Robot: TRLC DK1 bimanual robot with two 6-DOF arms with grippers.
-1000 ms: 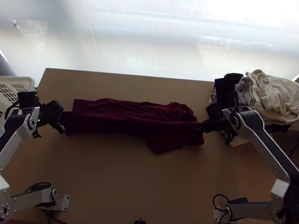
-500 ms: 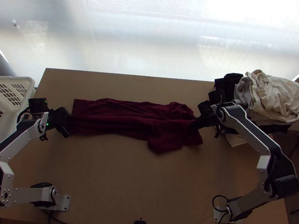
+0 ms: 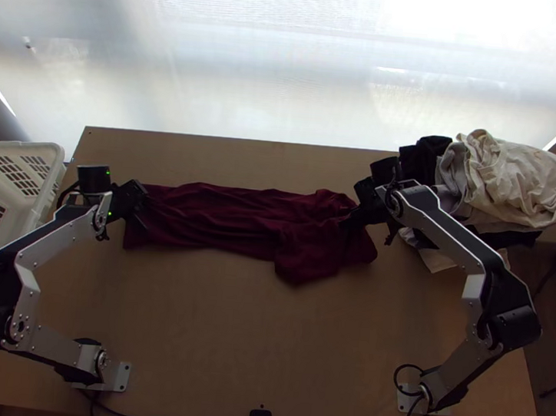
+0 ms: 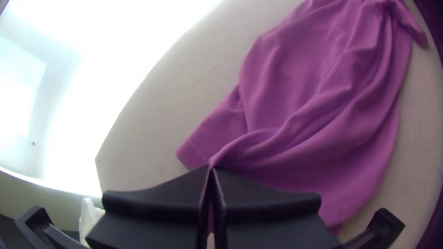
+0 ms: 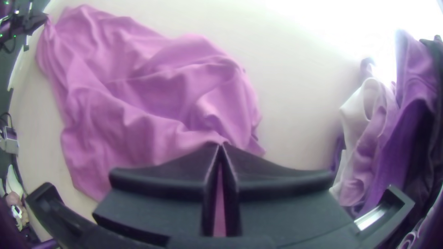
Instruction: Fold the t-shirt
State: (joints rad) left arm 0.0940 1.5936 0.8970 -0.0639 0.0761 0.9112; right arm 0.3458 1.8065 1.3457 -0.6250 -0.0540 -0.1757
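The dark red t-shirt (image 3: 238, 220) lies as a long, folded and wrinkled strip across the table. At its left end is my left gripper (image 3: 143, 203); at its right end is my right gripper (image 3: 351, 218). In the left wrist view the left gripper (image 4: 210, 169) is shut on a gathered ridge of the shirt (image 4: 318, 120), with folds running out from its tips. The right wrist view has the right gripper (image 5: 221, 146) shut on the shirt (image 5: 152, 92) near a bunched part. How many layers each one holds cannot be told.
A white plastic basket (image 3: 18, 180) stands at the table's left edge. Piled cream cloth (image 3: 511, 180) and black cloth (image 3: 418, 169) lie at the far right corner, near the right arm. Bare table (image 3: 252, 337) stretches between the shirt and the near edge.
Both grippers have moved inward, the left one to the right and slightly up the picture, the right one to the left. The shirt's taut upper layer has slackened into wrinkles.
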